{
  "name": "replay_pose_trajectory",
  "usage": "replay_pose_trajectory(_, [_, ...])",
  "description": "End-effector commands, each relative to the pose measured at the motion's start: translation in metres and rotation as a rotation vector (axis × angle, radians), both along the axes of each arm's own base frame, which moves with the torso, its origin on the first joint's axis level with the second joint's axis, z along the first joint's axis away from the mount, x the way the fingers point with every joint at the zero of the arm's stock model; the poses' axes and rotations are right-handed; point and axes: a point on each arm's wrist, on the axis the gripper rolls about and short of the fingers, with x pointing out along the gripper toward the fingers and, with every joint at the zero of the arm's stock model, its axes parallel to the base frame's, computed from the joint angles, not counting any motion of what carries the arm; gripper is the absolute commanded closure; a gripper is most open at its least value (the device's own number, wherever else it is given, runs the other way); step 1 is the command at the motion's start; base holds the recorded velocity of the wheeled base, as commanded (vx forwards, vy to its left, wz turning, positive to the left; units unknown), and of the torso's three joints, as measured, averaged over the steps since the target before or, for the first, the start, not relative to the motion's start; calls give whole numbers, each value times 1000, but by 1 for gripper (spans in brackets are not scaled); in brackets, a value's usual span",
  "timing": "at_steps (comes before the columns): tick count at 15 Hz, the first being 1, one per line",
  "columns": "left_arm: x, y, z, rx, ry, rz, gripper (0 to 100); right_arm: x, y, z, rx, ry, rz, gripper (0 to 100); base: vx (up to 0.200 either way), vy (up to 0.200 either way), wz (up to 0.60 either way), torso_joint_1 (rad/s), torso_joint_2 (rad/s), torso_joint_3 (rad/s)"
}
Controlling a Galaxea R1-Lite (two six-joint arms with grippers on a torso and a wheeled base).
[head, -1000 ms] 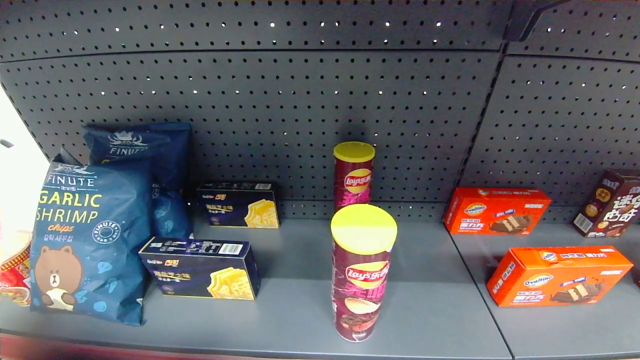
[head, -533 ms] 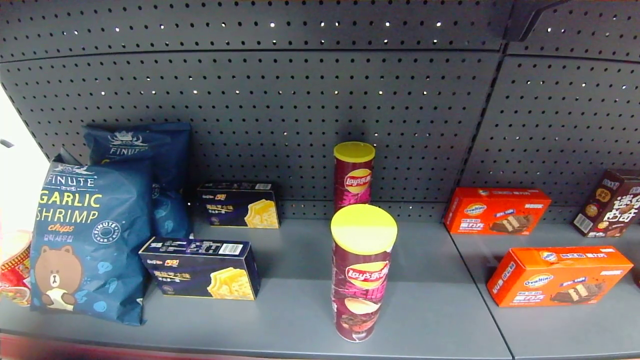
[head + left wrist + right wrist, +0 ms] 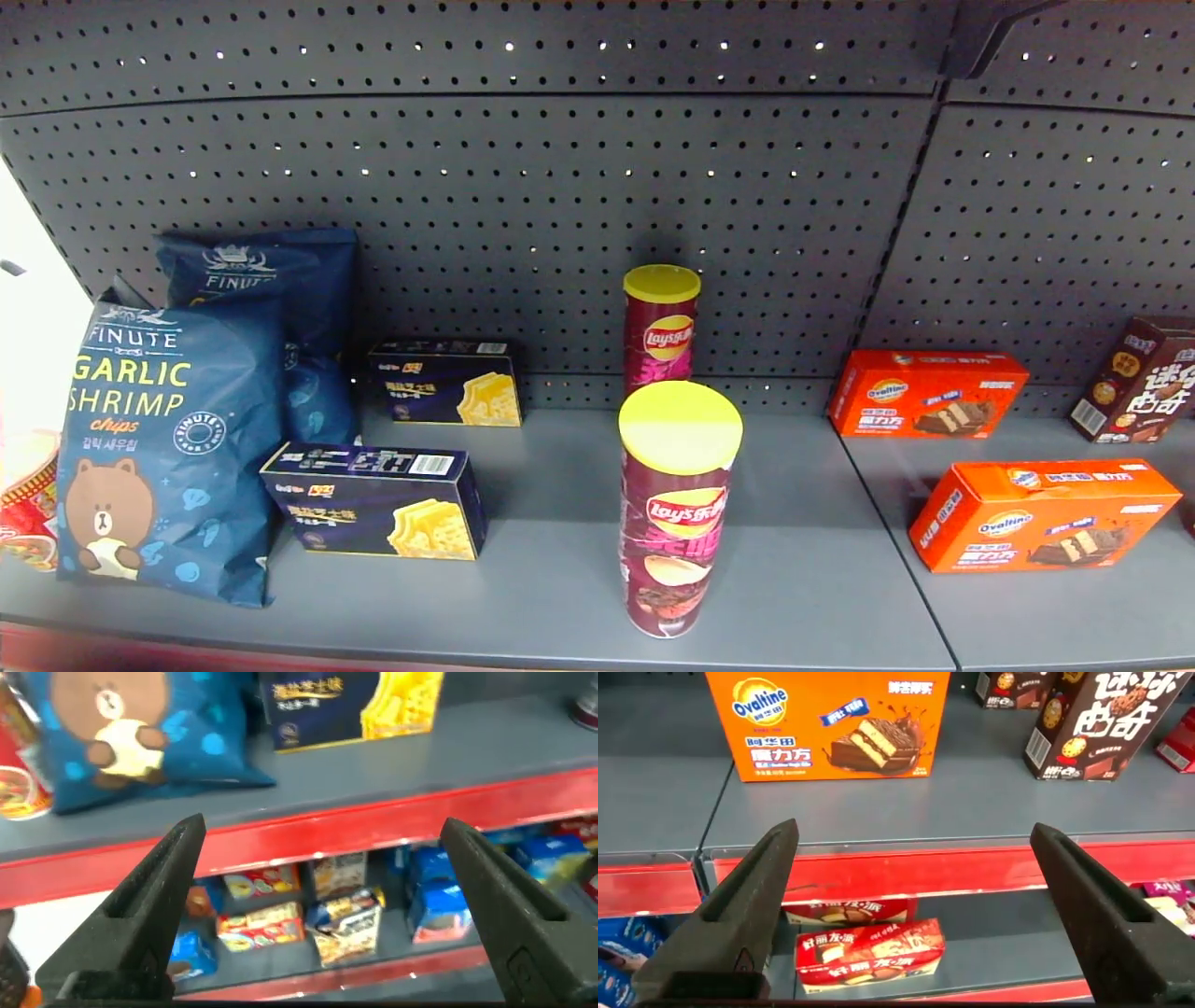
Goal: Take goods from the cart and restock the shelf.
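Observation:
On the grey shelf (image 3: pixel 560 579) two maroon chip cans with yellow lids stand upright, one in front (image 3: pixel 678 509) and one behind (image 3: pixel 660 327). Left of them lie two dark blue boxes (image 3: pixel 378 499) (image 3: pixel 446 381) and stand two blue chip bags (image 3: pixel 168 453) (image 3: pixel 271 308). Two orange boxes (image 3: pixel 1044 513) (image 3: pixel 924 392) lie at the right. My left gripper (image 3: pixel 322 915) is open and empty in front of the shelf's red edge (image 3: pixel 374 840), below the blue bag (image 3: pixel 121 737) and blue box (image 3: pixel 350 709). My right gripper (image 3: pixel 915 919) is open and empty below an orange box (image 3: pixel 827 723).
A brown box (image 3: pixel 1144 378) stands at the far right, a red noodle cup (image 3: pixel 23 523) at the far left. A perforated back panel (image 3: pixel 523 215) closes the shelf behind. A lower shelf holds several snack packs (image 3: pixel 346 924) and red boxes (image 3: pixel 868 947).

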Motion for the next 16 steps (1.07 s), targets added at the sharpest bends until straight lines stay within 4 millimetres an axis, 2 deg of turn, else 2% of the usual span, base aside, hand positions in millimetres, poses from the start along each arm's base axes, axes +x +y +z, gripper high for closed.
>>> replay_pose_trajectory(1, [-3, 1, -8, 5, -88, 73, 0, 1, 0, 0, 1, 5, -2, 0, 0, 0, 0, 0, 0, 0])
replay_pose_trajectory(6, [-2, 2, -8, -39, -87, 125, 0, 1, 0, 0, -6, 4, -18, 0, 0, 0, 0, 0, 0, 0])
replay_pose_trajectory(9, [-2, 2, -8, -43, -87, 138, 0, 1, -4, 1, 39, -48, -190, 0, 0, 0, 0, 0, 0, 0])
replay_pose_trajectory(10, [-2, 2, -8, -44, -87, 136, 0, 1, -4, 0, 53, -47, -183, 0, 0, 0, 0, 0, 0, 0])
replay_pose_trajectory(13, [-2, 2, -8, -41, -87, 129, 0, 2, 2, -4, 60, -1, 94, 0, 0, 0, 0, 0, 0, 0])
replay_pose_trajectory(14, [-2, 2, -8, -40, -87, 127, 0, 2, 2, -8, 48, 51, 112, 0, 0, 0, 0, 0, 0, 0])
replay_pose_trajectory(16, [-2, 2, -8, -43, -87, 127, 0, 2, 2, -8, 74, 39, 91, 0, 0, 0, 0, 0, 0, 0])
